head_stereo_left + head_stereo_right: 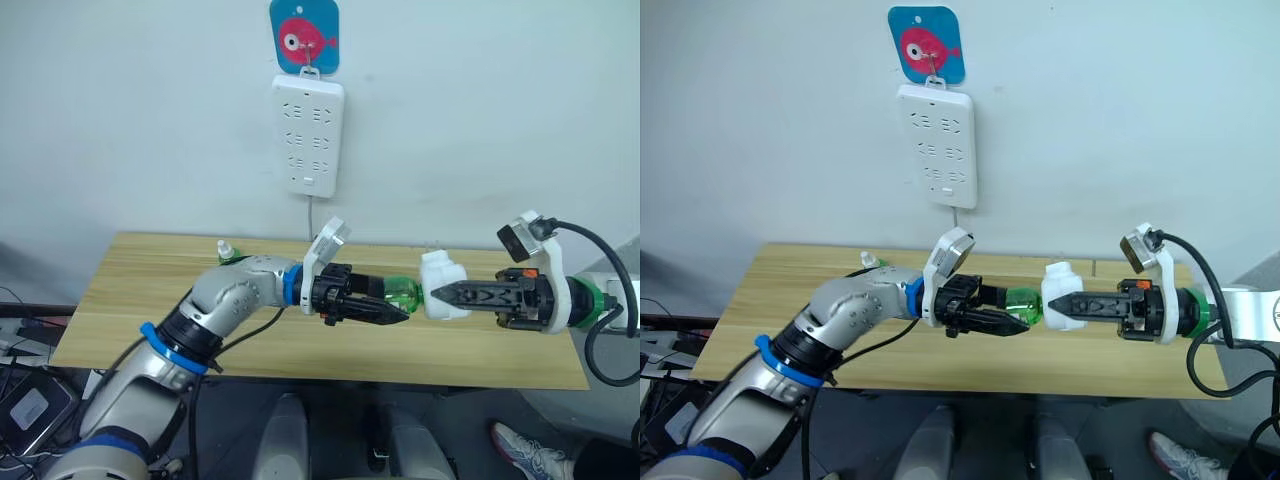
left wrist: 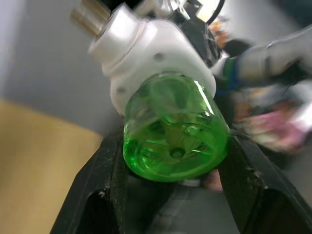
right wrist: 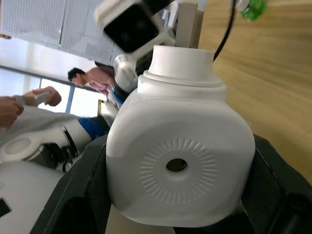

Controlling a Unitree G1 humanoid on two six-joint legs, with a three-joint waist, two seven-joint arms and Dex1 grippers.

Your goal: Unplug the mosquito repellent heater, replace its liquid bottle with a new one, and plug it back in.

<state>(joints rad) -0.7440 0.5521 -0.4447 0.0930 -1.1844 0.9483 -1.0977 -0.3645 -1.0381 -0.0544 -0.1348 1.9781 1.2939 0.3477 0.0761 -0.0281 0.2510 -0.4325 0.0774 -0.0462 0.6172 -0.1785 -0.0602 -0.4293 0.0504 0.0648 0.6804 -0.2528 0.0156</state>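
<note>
Mosquito repellent heater (image 1: 443, 284) sat clamped in our right gripper (image 1: 436, 294), green bottle (image 1: 401, 293) at its nine o'clock pinched by our left gripper (image 1: 404, 314); uneven twisting risked dropping either.

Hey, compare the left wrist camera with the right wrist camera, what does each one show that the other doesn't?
Only the left wrist view shows the translucent green liquid bottle from its base, sitting between the left gripper fingers, with two metal prongs at the heater's far end.

Only the right wrist view shows the heater's top face with its round hole, held by the right gripper, plus a spare green bottle on the wooden table and a person behind.

Both show the small white rounded plastic heater.
</note>
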